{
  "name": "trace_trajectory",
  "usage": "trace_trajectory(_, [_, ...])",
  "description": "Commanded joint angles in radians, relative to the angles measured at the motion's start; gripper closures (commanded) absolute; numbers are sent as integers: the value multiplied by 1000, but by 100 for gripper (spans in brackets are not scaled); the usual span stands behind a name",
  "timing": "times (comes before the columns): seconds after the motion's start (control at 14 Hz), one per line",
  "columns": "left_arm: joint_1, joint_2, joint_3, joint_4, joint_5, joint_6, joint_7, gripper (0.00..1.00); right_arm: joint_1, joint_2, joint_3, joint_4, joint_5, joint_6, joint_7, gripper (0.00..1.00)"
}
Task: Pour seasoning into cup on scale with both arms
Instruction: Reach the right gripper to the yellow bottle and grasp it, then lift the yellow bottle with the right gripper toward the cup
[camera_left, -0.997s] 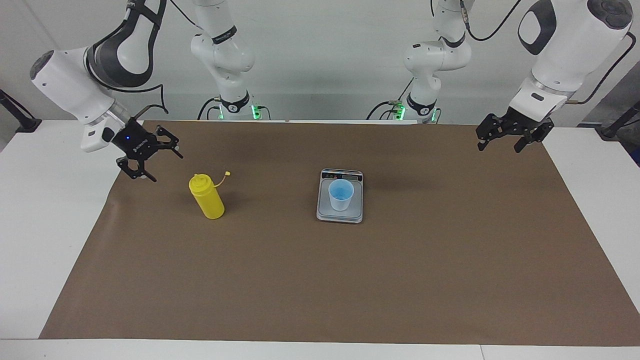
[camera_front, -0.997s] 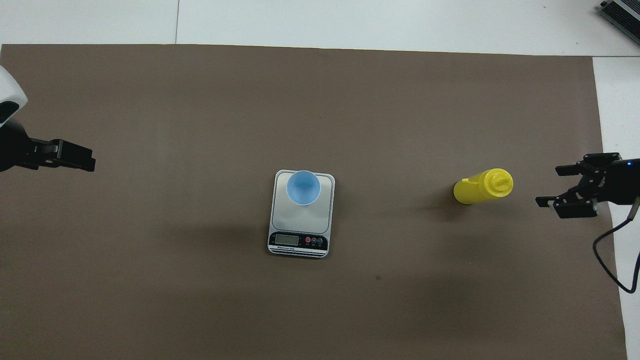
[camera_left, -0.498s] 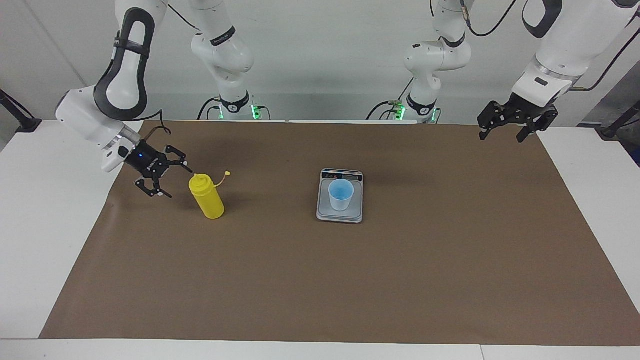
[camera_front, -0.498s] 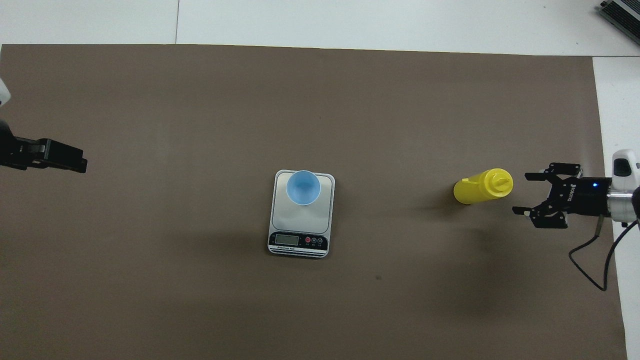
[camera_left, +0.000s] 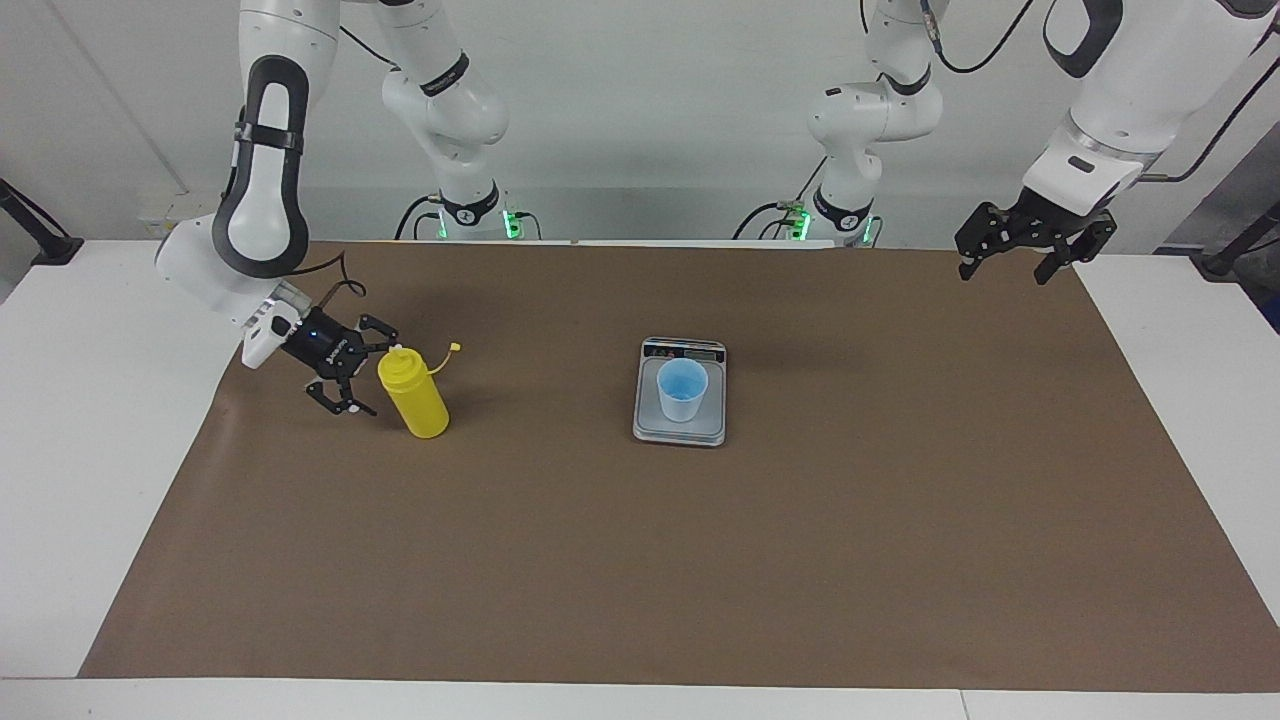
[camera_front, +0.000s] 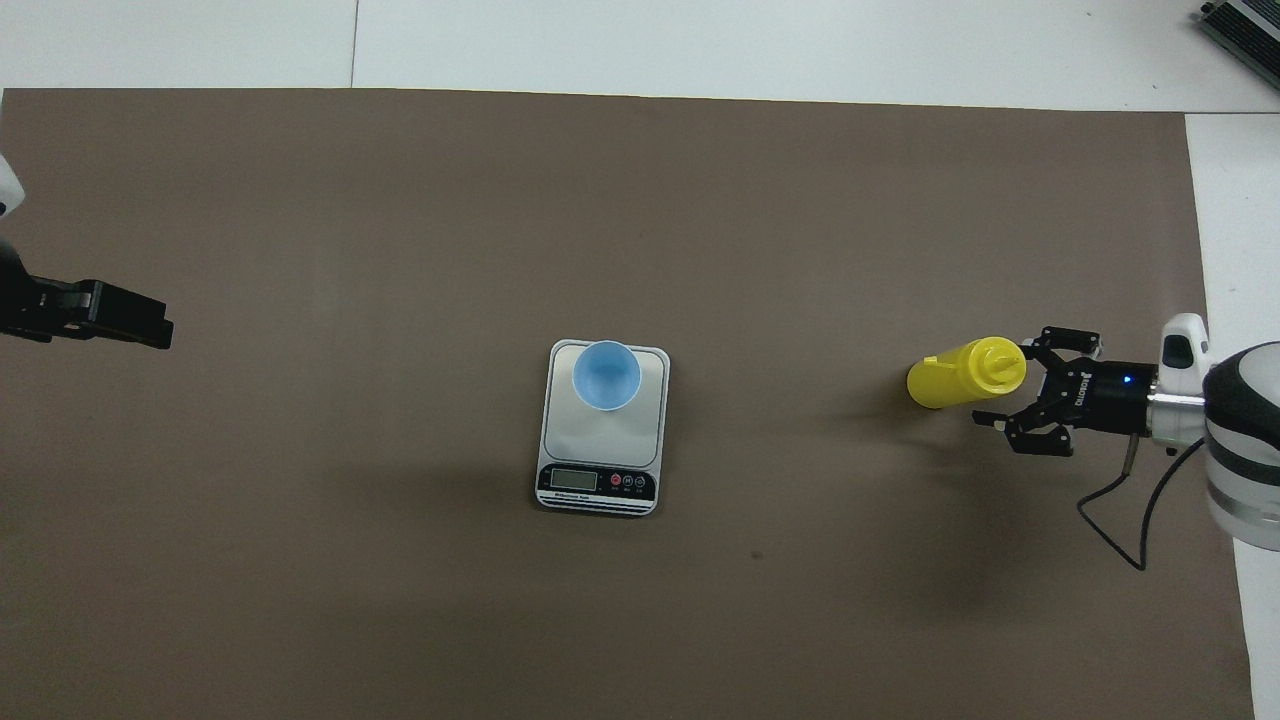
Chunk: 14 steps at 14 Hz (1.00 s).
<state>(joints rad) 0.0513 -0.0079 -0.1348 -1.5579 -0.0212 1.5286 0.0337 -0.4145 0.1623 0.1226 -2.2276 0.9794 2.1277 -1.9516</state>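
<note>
Right gripper (camera_left: 362, 375) fingers spread wide beside upright seasoning (camera_left: 414, 395), seemingly not touching, left gripper (camera_left: 1012, 250) open, holding nothing

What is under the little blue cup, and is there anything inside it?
The blue cup stands on the grey scale, nearer its edge away from the display. Under the scale is the brown mat. Inside, the cup looks empty, just blue. The patch of platform under the cup is hidden.

- Bright, even light from above; both views sharp.
- Soft, faint shadows lie on the brown tabletop (camera_left: 640, 560) beneath the arms.
- No glare.
</note>
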Motion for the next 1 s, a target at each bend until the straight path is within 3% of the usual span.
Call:
trace_trajectory(0.0, [5,-7,-8,-14,17,13,5,0,43,20,5,-3,96,37,-50,0])
trace_trajectory(0.28, [5,-14,-8,-22,17,13,5,0,118,22,5,-9,134,74,-50,0])
trace_trajectory(0.36, [7,-14,-8,-22,17,13,5,0,124,22,5,-9,140,74,-50,25])
trace_trajectory(0.5, [7,-14,-8,-22,17,13,6,0,129,19,5,-6,139,78,-49,99])
trace_trajectory(0.71, [7,-14,-8,-22,17,13,8,0,222,-4,8,20,137,173,-11,100])
trace_trajectory(0.93, [7,-14,-8,-22,17,13,9,0,383,-24,5,37,89,300,165,100])
